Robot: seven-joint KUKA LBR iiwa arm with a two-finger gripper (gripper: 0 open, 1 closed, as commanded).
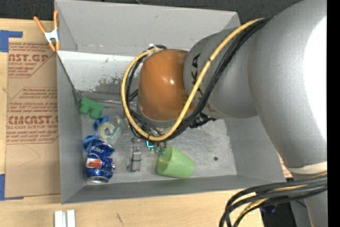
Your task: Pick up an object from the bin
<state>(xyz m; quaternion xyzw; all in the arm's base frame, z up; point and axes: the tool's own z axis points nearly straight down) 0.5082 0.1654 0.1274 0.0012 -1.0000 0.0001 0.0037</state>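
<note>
Currently the gripper (150,142) sits low over the bin floor under the arm's orange wrist cover (162,82), which hides most of it. Whether it is open or closed, cannot tell; nothing is seen held. Nearest candidate is a light green plastic cup (175,164), lying on its side just beside the gripper, between it and the front wall of the bin (159,187). Near the gripper's other flank lies a small grey metal piece (135,159). Farther out that way are a crushed blue soda can (99,160), a blue-and-white ring-like item (106,127) and a green block (91,107), all well apart from the cup. Judgement: the approach is not finished and the gripper needs centring over the cup before closing. The cup is round and light, so it will likely roll if nudged off-centre; grip across its body or over its rim, descending straight. The front wall is close behind the cup, leaving little margin there. Bare floor lies beyond the cup toward the arm's side. Safest exit looks vertical.
</note>
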